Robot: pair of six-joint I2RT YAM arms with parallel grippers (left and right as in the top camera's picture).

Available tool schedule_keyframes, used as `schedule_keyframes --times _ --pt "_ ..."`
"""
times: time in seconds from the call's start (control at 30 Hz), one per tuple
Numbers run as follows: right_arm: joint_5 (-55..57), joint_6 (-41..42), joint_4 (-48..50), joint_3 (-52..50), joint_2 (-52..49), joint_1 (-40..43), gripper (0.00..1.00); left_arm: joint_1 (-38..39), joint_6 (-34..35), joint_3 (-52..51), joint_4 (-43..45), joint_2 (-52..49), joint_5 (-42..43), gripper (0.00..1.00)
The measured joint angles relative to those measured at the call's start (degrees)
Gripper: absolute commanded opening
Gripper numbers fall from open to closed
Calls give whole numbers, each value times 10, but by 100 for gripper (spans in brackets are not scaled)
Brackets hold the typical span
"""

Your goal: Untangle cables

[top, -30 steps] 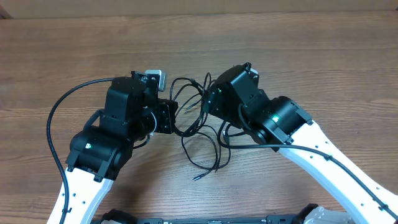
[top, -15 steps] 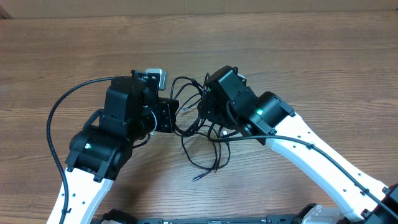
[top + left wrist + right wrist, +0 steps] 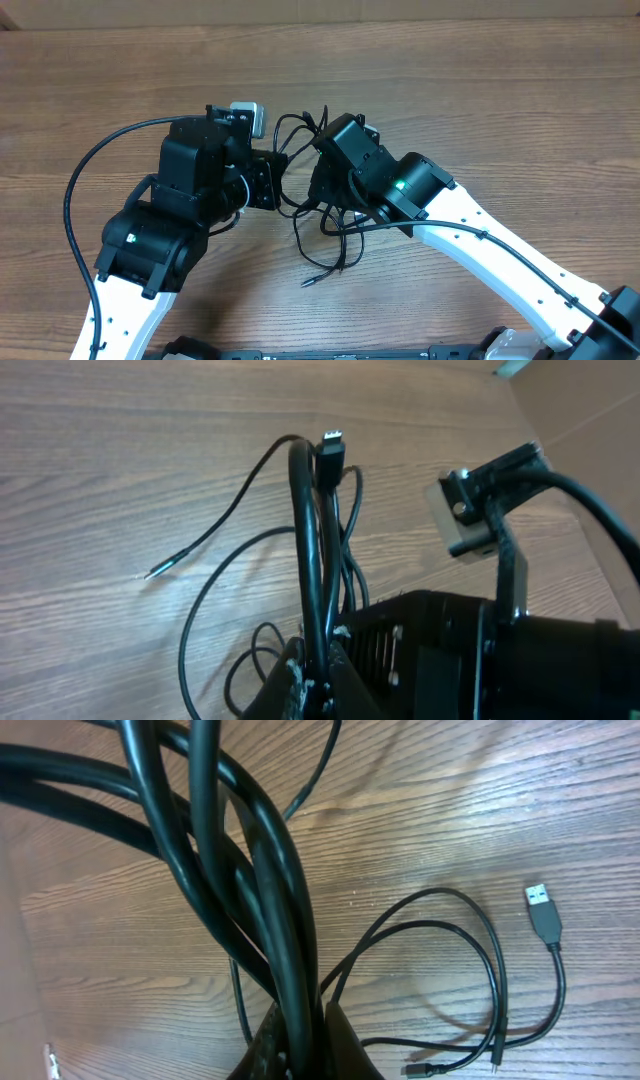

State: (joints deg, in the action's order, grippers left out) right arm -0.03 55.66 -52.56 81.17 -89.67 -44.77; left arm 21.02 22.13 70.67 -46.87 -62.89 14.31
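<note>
Wood-grain table (image 3: pixel 500 100) spreads under both arms. At its middle the left gripper (image 3: pixel 315 682) is clenched on several cables (image 3: pixel 290 950). The right gripper (image 3: pixel 300 1045) pinches the same tangle close by, likely so the strands can be pulled apart. Thin, black and glossy, they hang between the claws, with slack loops and a USB plug (image 3: pixel 543 912) lying on the wood.

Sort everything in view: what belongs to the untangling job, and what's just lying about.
Job in hand:
thin black cables
USB plug
left hand and right hand, both shut on the cables

Lying about:
wooden table
thick black arm cable
</note>
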Motion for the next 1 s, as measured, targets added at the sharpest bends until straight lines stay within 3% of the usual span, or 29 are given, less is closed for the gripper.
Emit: schedule_keyframes --times 0.5,1.0 --pt "-2 0 32 0 0 0 4 0 0 4 -26 -4 -35 4" --pt "-37 -5 75 -2 -3 2 4 0 0 12 -26 -139 -110 4"
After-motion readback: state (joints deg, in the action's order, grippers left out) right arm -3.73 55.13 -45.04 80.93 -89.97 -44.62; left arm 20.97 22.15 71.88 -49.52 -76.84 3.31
